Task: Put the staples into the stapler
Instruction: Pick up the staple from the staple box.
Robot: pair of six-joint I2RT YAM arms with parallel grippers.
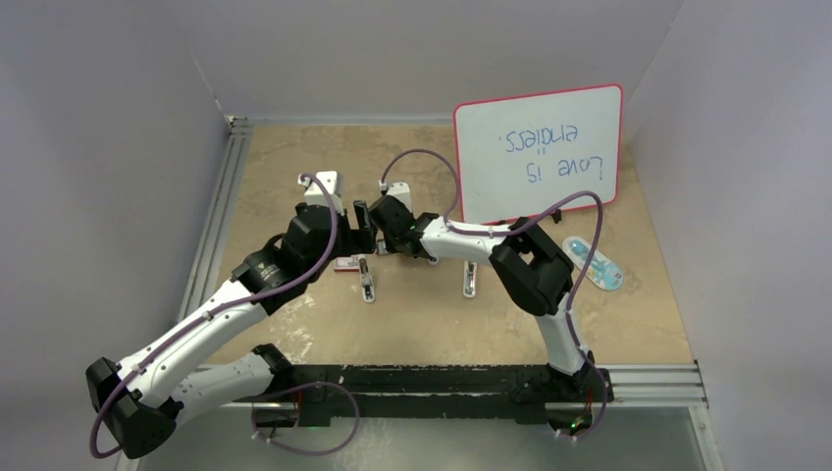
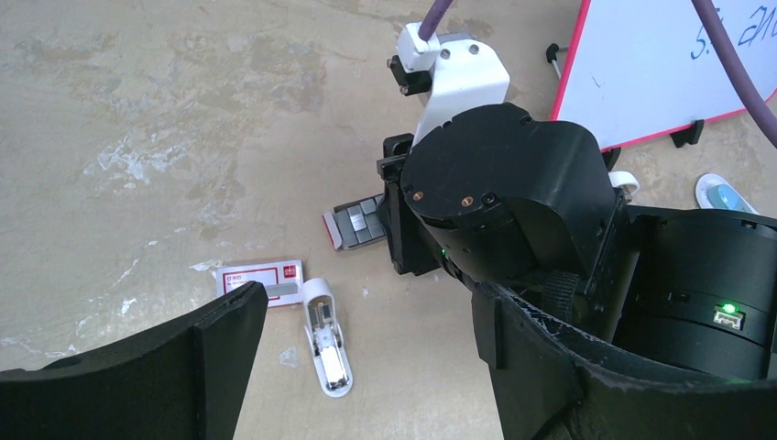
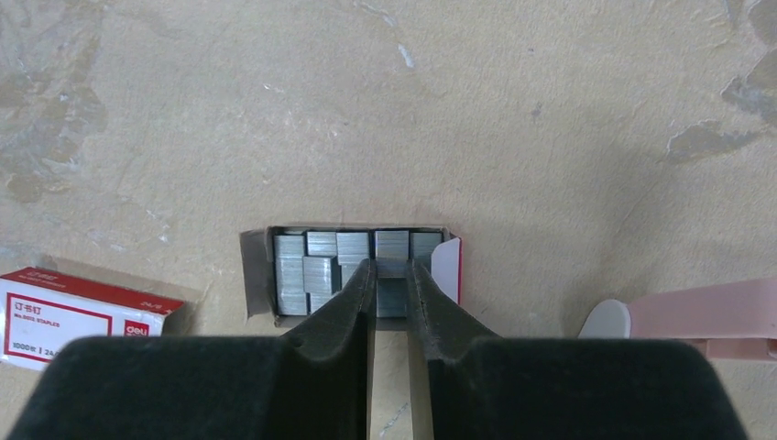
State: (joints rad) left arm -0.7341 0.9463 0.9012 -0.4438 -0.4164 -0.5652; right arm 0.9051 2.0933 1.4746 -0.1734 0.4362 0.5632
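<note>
- Staples [image 3: 316, 266] lie in open box [image 3: 251, 270] on desk [image 3: 476, 110].
- Right pincer [image 3: 391, 268] narrowed, tips apparently straddling one strip; whether it grasps, cannot tell.
- Left pincer [image 2: 366, 307] released, spread wide.

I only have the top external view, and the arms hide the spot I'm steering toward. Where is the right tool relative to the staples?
Observer: The right tool has its tips down inside the open box. They straddle one strip of the staples, with only a narrow gap between the jaws.
Operator: Is the left tool carrying anything that I should set down first?
Observer: No. The left tool is wide open and holds nothing.
</note>
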